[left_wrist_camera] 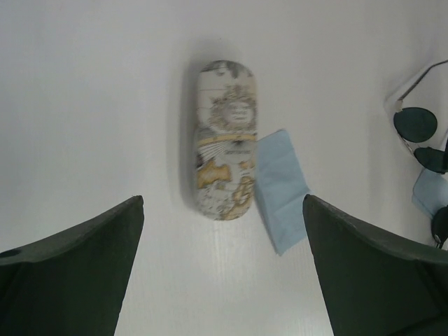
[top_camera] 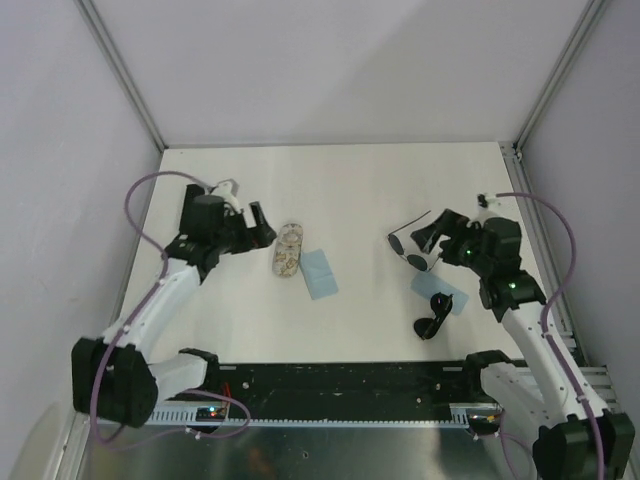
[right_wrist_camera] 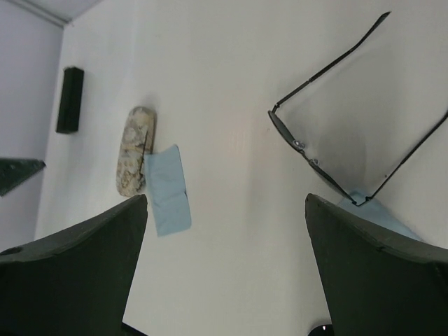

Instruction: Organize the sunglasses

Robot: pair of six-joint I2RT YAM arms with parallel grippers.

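Note:
The wire-frame sunglasses (top_camera: 408,248) lie unfolded at the right of the table; they also show in the right wrist view (right_wrist_camera: 308,157) and at the left wrist view's edge (left_wrist_camera: 416,124). The chunky black sunglasses (top_camera: 433,316) lie nearer the front. My right gripper (top_camera: 434,236) hangs open just right of the wire pair, nothing between its fingers (right_wrist_camera: 378,273). My left gripper (top_camera: 255,228) is open too, a little left of the beige case (top_camera: 288,250), and its fingers (left_wrist_camera: 70,273) are empty.
A light blue cloth (left_wrist_camera: 280,189) lies against the beige patterned case (left_wrist_camera: 225,140). A second blue cloth (top_camera: 442,292) sits between the two pairs. A black oblong case (right_wrist_camera: 70,99) lies far left by the wall. Walls close in the table's back and sides.

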